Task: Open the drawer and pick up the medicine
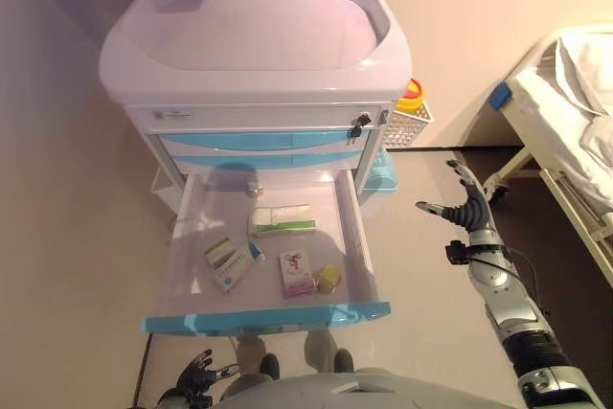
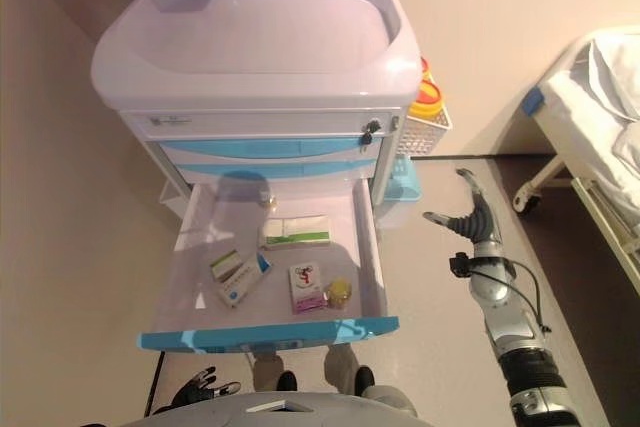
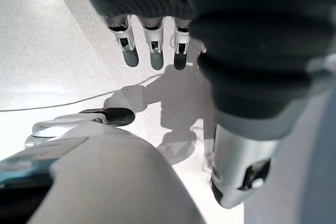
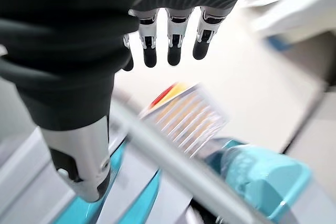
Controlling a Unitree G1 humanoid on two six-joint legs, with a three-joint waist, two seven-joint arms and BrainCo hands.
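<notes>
The cart's lowest drawer (image 1: pixel 359 237) is pulled out, with a light blue front (image 1: pixel 268 318). Inside lie several medicines: a white and green box (image 1: pixel 283 220), a small green box (image 1: pixel 219 252), a blue and white box (image 1: pixel 237 270), a pink and white box (image 1: pixel 296 274) and a small yellow bottle (image 1: pixel 329 280). My right hand (image 1: pixel 471 206) is open and empty in the air to the right of the drawer. My left hand (image 1: pixel 196 378) hangs low below the drawer front, fingers straight, empty.
The white medical cart (image 1: pixel 254 35) has a recessed top and two shut blue drawers (image 1: pixel 259 148) with a key lock (image 1: pixel 356 126). A white basket with a yellow container (image 1: pixel 408 114) hangs on its right side. A bed (image 1: pixel 565 112) stands at the right.
</notes>
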